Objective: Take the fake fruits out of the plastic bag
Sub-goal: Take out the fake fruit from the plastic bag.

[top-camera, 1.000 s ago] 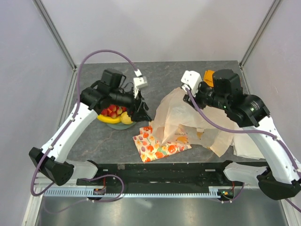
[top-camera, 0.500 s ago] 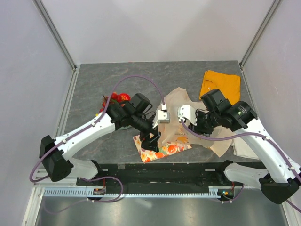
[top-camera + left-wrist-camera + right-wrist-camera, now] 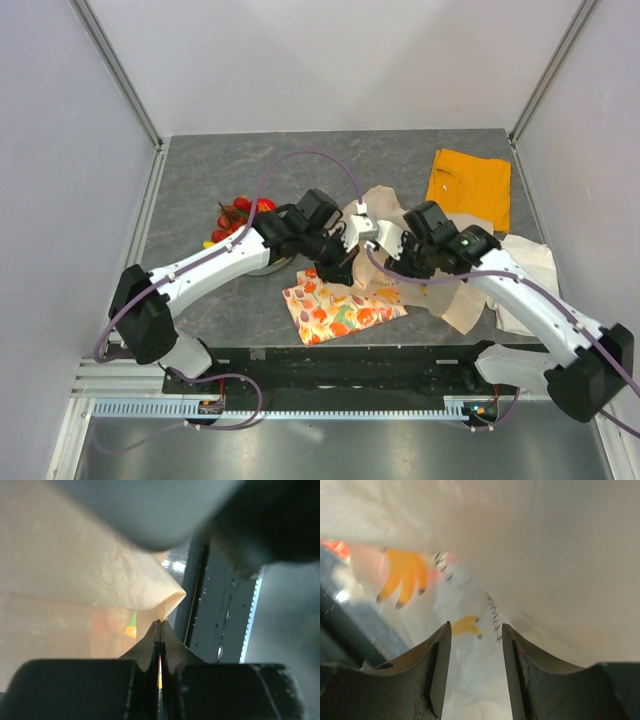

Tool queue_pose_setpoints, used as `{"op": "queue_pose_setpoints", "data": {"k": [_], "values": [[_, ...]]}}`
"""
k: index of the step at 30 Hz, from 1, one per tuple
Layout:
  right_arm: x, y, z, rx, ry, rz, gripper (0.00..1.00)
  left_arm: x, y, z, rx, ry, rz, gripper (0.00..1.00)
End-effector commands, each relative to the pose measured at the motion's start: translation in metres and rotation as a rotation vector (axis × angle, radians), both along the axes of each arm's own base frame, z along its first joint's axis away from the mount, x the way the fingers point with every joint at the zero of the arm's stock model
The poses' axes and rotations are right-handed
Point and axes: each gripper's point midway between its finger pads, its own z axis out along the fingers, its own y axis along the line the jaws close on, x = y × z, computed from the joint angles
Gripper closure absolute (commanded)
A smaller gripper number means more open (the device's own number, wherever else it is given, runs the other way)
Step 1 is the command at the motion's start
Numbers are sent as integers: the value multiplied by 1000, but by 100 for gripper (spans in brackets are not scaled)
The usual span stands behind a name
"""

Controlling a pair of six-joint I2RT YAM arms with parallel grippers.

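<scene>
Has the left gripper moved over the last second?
Yes. The left gripper has swung right, from beside the fake fruits to the plastic bag's left edge, just above the patterned cloth.

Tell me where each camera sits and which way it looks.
Top external: above and behind the bases, looking down at the table; left arm and right arm show whole.
Left wrist: on the left arm, facing along the left fingers, shut on a plastic bag fold.
Right wrist: on the right arm, facing between the open right fingers at the bag.
Shared: all see the bag.
</scene>
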Motion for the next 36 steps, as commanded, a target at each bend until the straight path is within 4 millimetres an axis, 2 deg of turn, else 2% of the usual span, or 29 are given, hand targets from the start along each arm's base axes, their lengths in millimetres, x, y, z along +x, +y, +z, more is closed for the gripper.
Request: {"op": "queue_pose_setpoints", "data": {"k": [1,2,3,7,11,12,13,14,16,17,18,24,26,28,31,34,36], "values": [[79,18,23,56,-217,-182,48,52,-3,49,-123,-33,176,98],[88,16,24,50,-231,-198,48,61,-6,63,-160,-18,211,98],[96,15,29,47,-253,-199,49,73,-4,67,-175,1,247,98],[123,6,21,-25,-273,-243,51,97,-11,97,-258,23,306,98],[142,-5,-1,-110,-281,-273,54,104,-17,96,-285,126,333,98],[142,-10,-16,-154,-266,-272,56,103,-18,95,-286,141,324,98],[145,-15,-21,-185,-277,-269,56,103,-20,91,-282,150,320,98],[141,-26,-31,-229,-270,-283,57,104,-20,88,-279,155,318,98],[136,-39,-38,-267,-259,-293,57,104,-21,85,-276,166,306,98],[126,-48,-47,-305,-244,-295,58,105,-21,83,-276,168,303,98],[117,-54,-46,-316,-229,-295,58,105,-22,83,-277,165,299,98],[51,-61,-46,-266,-38,-282,59,111,-19,76,-273,155,306,98],[48,-65,-45,-277,-39,-285,59,113,-20,74,-273,158,304,98],[57,-65,-39,-258,-72,-294,59,114,-21,76,-280,154,302,98],[81,-50,-22,-175,-127,-284,59,117,-25,77,-287,158,298,98],[105,-41,-28,-184,-120,-282,55,118,-26,79,-292,160,293,98],[120,-45,-29,-159,-120,-338,47,116,-27,80,-297,164,286,98]]}}
